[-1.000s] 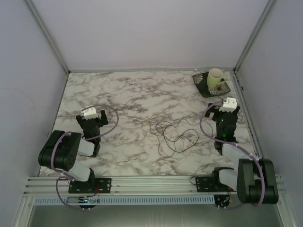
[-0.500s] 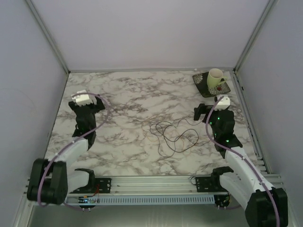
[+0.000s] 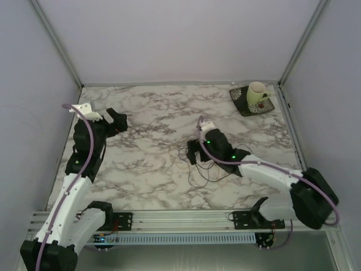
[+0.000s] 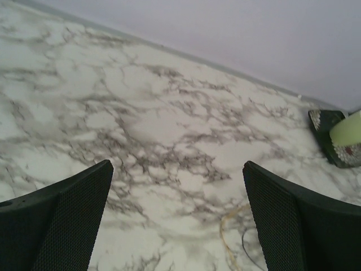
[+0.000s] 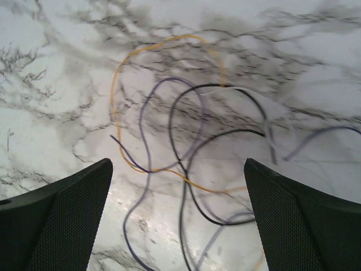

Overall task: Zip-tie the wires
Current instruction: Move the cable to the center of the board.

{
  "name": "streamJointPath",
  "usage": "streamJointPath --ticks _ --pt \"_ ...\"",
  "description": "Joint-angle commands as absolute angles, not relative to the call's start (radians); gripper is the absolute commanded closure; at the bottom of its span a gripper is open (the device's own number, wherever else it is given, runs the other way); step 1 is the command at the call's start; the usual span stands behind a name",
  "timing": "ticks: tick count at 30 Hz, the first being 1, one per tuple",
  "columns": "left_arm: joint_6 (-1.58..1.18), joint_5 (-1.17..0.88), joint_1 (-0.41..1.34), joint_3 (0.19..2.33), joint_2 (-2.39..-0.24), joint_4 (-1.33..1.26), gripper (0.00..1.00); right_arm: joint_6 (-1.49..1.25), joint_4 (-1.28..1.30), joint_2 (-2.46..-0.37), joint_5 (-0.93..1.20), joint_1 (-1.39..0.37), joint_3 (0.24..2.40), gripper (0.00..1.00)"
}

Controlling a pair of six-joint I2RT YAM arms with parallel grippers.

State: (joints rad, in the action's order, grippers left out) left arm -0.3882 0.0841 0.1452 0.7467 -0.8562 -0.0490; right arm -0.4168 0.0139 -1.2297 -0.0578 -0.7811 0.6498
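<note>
The wires [image 3: 214, 169] lie in loose loops near the middle of the marble table [image 3: 152, 113], partly hidden under my right arm. In the right wrist view they show as thin black, purple and yellow strands [image 5: 186, 169] crossing each other on the tabletop. My right gripper [image 3: 193, 153] hovers just above them, open [image 5: 177, 164], with nothing between its fingers. My left gripper [image 3: 115, 121] is high at the back left, far from the wires. It is open [image 4: 178, 164] and empty. A yellow strand [image 4: 224, 237] shows at the bottom of its view.
A pale yellow cup [image 3: 256, 93] stands on a dark saucer [image 3: 240, 101] in the back right corner, also seen from the left wrist [image 4: 345, 131]. Grey walls and a metal frame close in the table on three sides. A rail [image 3: 180, 217] runs along the near edge.
My right arm has swung from the right side across to the centre, over the wires. My left arm has stretched out and risen toward the back left. Both grippers stayed open.
</note>
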Motion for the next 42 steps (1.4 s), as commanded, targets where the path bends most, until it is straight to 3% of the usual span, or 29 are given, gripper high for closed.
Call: streamJointPath --ticks 1,6,10,22,42 --pt "-0.453 0.017 0.149 0.708 -0.769 0.088 0.00 -0.429 0.054 -1.388 -0.124 -0.889 0.785 0.01" --pt "-0.446 0.039 0.150 0.670 -0.710 0.121 0.00 -0.433 0.092 -1.554 -0.146 -0.952 0.902 0.02" --pt "-0.434 0.052 0.149 0.659 -0.689 0.134 0.00 -0.434 0.123 -1.631 -0.151 -0.957 0.935 0.15" --pt "-0.435 0.047 0.149 0.665 -0.704 0.135 0.00 -0.440 0.180 -1.689 -0.242 -0.922 0.895 0.29" --pt "-0.455 -0.082 0.164 0.715 -0.783 0.105 0.00 -0.386 0.244 -1.565 -0.343 -0.503 0.821 0.29"
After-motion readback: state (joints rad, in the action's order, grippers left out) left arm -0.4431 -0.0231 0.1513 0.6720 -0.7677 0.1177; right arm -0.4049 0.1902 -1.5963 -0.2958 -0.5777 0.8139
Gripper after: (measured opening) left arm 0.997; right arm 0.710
